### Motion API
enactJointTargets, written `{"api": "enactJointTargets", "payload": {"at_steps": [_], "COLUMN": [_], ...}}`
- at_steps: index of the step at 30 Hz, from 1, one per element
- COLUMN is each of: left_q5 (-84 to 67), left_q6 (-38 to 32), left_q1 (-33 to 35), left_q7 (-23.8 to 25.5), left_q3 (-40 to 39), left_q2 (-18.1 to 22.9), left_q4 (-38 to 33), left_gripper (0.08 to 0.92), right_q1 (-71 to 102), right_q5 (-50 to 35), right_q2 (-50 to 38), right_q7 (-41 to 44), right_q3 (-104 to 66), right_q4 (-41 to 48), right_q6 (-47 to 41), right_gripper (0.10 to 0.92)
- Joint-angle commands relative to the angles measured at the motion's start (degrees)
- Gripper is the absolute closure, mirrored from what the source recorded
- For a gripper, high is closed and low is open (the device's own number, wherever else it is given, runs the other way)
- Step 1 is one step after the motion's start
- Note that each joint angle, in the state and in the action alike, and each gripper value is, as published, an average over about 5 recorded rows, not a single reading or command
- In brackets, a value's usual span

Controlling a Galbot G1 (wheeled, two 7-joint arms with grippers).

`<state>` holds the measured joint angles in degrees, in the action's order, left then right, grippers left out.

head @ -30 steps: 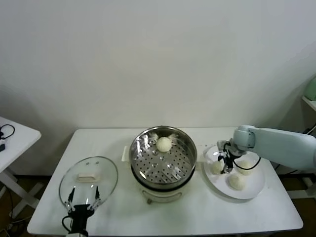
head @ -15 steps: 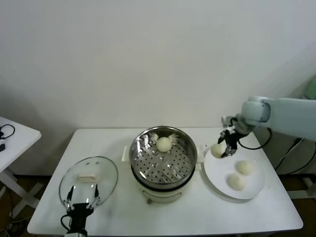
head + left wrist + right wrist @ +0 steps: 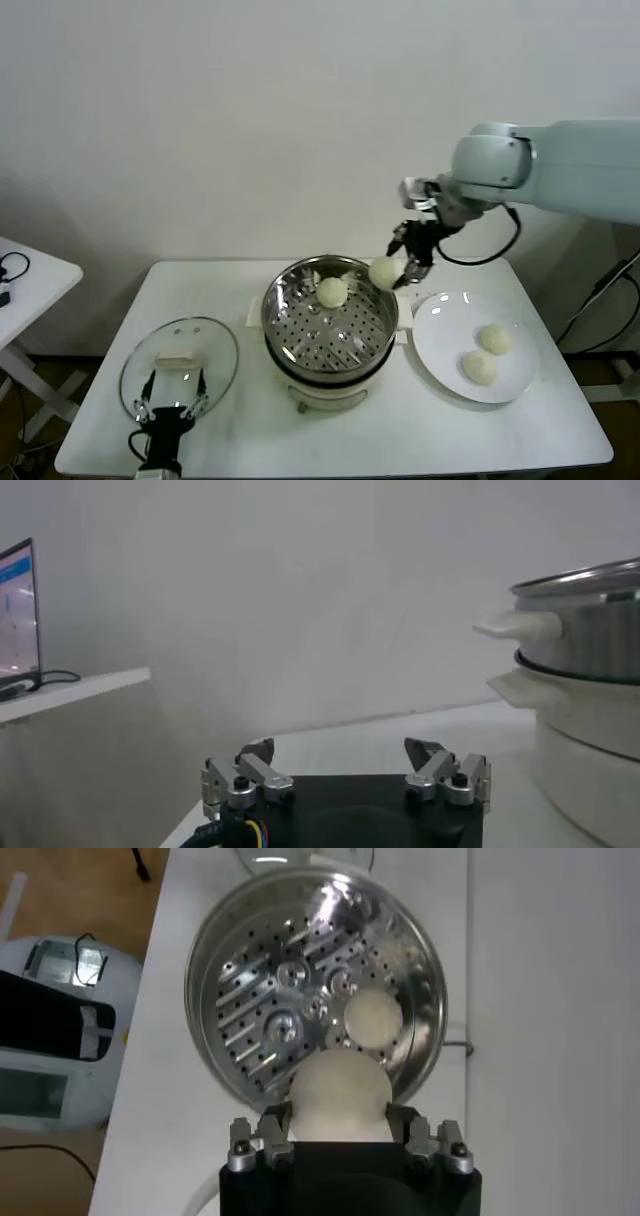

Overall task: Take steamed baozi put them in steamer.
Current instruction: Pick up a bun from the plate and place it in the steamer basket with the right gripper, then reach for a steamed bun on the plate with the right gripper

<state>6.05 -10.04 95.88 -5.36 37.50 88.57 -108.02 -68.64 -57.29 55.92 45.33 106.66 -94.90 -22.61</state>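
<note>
The right tool (image 3: 403, 268) is clamped on one baozi (image 3: 384, 272), holding it in the air above the right rim of the steamer (image 3: 330, 322), which stands mid-bench with another baozi (image 3: 332, 291) on its perforated tray. Two more baozi (image 3: 495, 338) lie on the white plate (image 3: 437, 345) to the steamer's right. The left tool (image 3: 170, 400), fingers spread wide and empty, is parked at the bench's near edge over the glass lid (image 3: 180, 362).
</note>
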Motion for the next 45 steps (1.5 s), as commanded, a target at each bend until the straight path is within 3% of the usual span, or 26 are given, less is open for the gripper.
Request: {"api": "enactJointTargets", "payload": {"at_steps": [1, 19, 29, 36, 45], "left_q5": [0.2, 0.2, -0.1, -0.1, 0.2], "left_q6": [0.0, 0.0, -0.2, -0.1, 0.0], "left_q1": [-0.1, -1.3, -1.3, -1.1, -1.2], "left_q7": [0.1, 0.2, 0.2, 0.2, 0.2], "left_q3": [-0.1, -0.2, 0.1, 0.2, -0.2], "left_q2": [-0.2, -0.3, -0.4, -0.3, -0.3], "left_q4": [-0.1, 1.6, 1.9, 1.2, 1.4], "left_gripper": [0.177, 0.177, 0.177, 0.177, 0.177], "right_q1": [7.7, 27.2, 28.6, 21.4, -0.5], "right_q5": [-2.1, 4.7, 5.1, 4.1, 6.4], "right_q2": [14.2, 27.5, 27.8, 21.2, -0.7], "right_q7": [-5.3, -9.3, -8.8, -6.4, 7.9], "right_q3": [-6.2, -8.3, -8.9, -7.4, 5.4], "right_q4": [0.4, 20.1, 21.3, 15.0, 6.1], "right_q6": [-4.1, -5.2, -4.8, -2.8, 6.7], "right_gripper": [0.380, 0.372, 0.331, 0.211, 0.202]}}
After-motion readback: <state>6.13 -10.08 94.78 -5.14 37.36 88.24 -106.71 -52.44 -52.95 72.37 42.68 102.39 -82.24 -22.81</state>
